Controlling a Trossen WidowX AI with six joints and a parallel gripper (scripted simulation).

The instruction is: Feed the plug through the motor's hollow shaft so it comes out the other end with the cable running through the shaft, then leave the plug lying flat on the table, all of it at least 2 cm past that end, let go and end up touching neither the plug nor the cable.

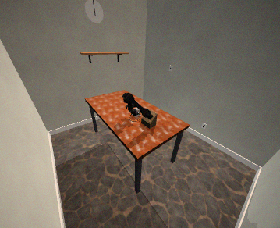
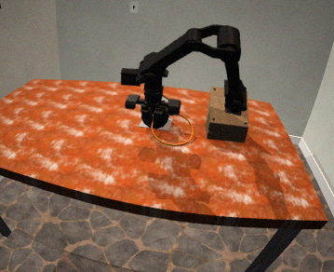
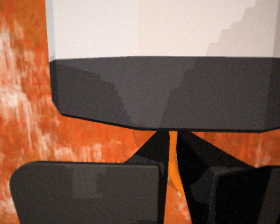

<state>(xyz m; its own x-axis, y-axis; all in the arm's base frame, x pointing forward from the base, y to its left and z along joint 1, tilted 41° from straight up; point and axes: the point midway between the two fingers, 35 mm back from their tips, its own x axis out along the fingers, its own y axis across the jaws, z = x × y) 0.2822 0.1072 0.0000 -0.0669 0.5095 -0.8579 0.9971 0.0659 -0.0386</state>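
Pinched between the nearly closed jaws, a thin orange cable [image 3: 174,165] is seen at the lower centre of the wrist view, below the grey-and-white motor [image 3: 162,60] filling the upper frame. In the exterior view the gripper [image 2: 159,117] is pointed down at the orange surface [image 2: 70,135] at frame centre, just above the motor. The cable is looped on the surface to the right of it. A brown block [image 2: 227,118] carries the arm's foot, right of centre. The plug cannot be made out.
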